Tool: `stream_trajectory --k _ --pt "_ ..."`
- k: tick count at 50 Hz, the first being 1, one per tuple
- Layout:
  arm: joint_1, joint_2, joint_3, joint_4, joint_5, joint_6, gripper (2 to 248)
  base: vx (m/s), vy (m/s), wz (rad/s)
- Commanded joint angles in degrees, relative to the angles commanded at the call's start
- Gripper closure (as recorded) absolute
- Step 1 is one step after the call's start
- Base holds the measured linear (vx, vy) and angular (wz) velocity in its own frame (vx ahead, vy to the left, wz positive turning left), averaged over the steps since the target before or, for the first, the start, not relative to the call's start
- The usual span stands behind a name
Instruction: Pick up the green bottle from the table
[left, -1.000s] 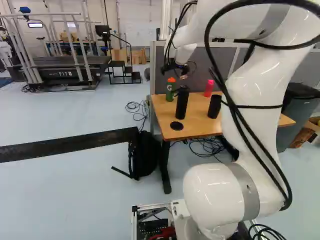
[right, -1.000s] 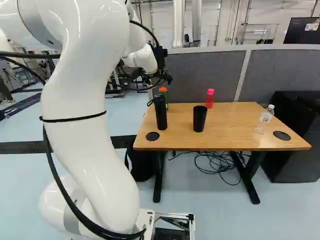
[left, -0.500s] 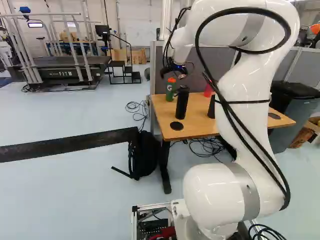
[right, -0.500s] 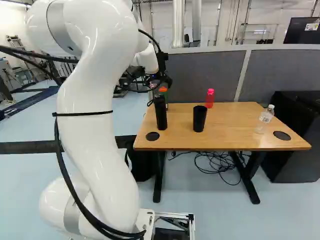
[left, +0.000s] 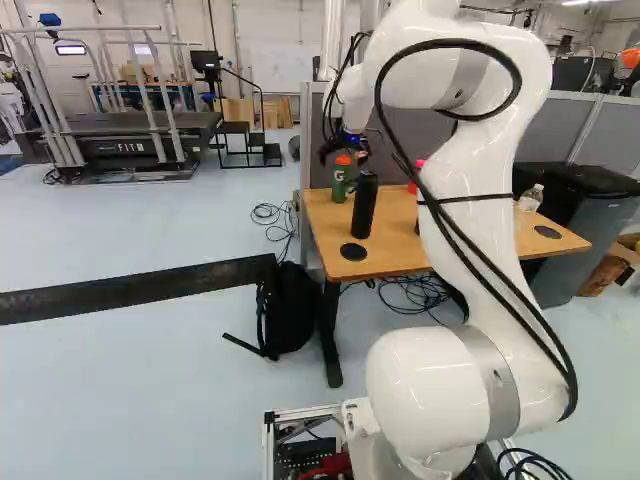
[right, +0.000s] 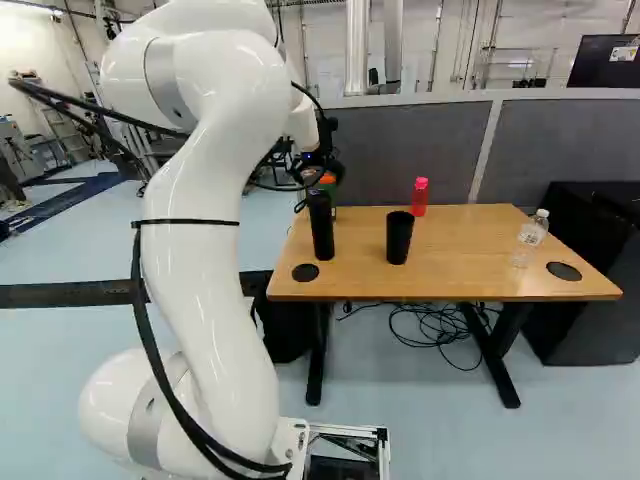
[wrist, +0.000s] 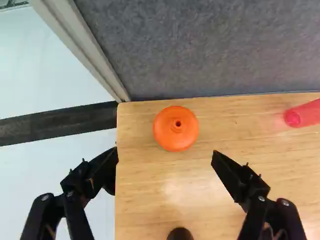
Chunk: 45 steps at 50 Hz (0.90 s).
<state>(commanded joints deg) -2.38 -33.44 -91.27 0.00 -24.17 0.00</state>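
Note:
My gripper (left: 343, 150) hangs just over the orange-capped green bottle (left: 340, 183) in the left base view. That bottle stands upright at the back left corner of the wooden table (right: 450, 270), partly behind a tall black bottle (right: 321, 226). Seen from the wrist, the gripper (wrist: 165, 159) has its two fingers wide apart with nothing held. The round orange cap (wrist: 175, 128) shows from above, ahead of the fingertips and between their lines; it hides the green body. The black bottle's dark top (wrist: 180, 234) shows between the fingers, nearer the wrist.
A black cup (right: 399, 237), a pink bottle (right: 420, 196) and a clear bottle (right: 531, 238) share the table. A grey partition (right: 410, 150) rises directly behind it. A black backpack (left: 292, 310) lies on the floor by the table's left leg.
The arm has shifted against its lowest joint, bringing the gripper down and a little leftward in the left base view, closer above the orange cap. The base and the table's things stay put.

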Motion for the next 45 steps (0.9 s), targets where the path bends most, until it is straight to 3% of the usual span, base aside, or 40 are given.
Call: stream_trajectory --k 27,40,41,45 --pt "-0.04 -9.51 -9.34 0.00 -0.63 0.00 2 0.000 0.000 0.000" --pt "-0.04 -10.70 -10.62 0.00 -0.63 0.00 2 0.000 0.000 0.000" --pt "-0.04 -10.71 -10.63 0.00 -0.63 0.00 17 0.000 0.000 0.000" --pt "-0.04 -10.75 -10.67 0.00 -0.63 0.00 17 0.000 0.000 0.000"
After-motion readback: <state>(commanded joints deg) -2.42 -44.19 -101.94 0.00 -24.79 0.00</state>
